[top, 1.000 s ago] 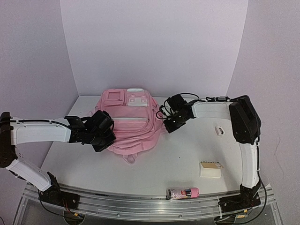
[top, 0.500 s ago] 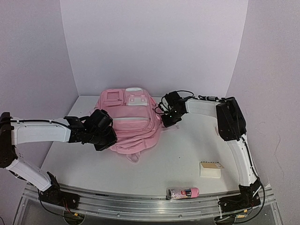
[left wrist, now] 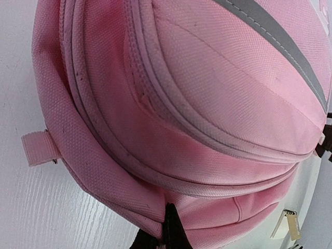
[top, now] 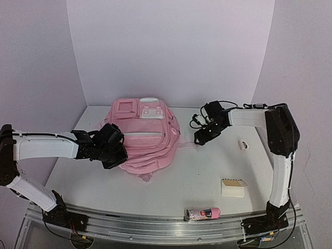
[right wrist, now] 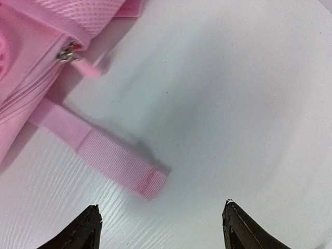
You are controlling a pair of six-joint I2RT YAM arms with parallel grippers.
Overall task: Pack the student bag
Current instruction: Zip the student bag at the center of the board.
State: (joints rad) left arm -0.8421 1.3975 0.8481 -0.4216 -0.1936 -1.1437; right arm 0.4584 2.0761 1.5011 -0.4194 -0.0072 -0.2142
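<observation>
Left gripper pinches student bag edge; right gripper wide, beside strap.

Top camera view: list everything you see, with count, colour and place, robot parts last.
soft pink fabric backpack: one, pink with white patches, table's far middle
small white object: one, white, right of the backpack, too small to identify
cream rectangular box: one, cream, near right
pink cylindrical bottle: one, pink, lying by the near rail
white table: one, white, under everything
left fingers: black, shut on the backpack's near-left edge
right fingers: black, open, over bare table beside a strap
</observation>
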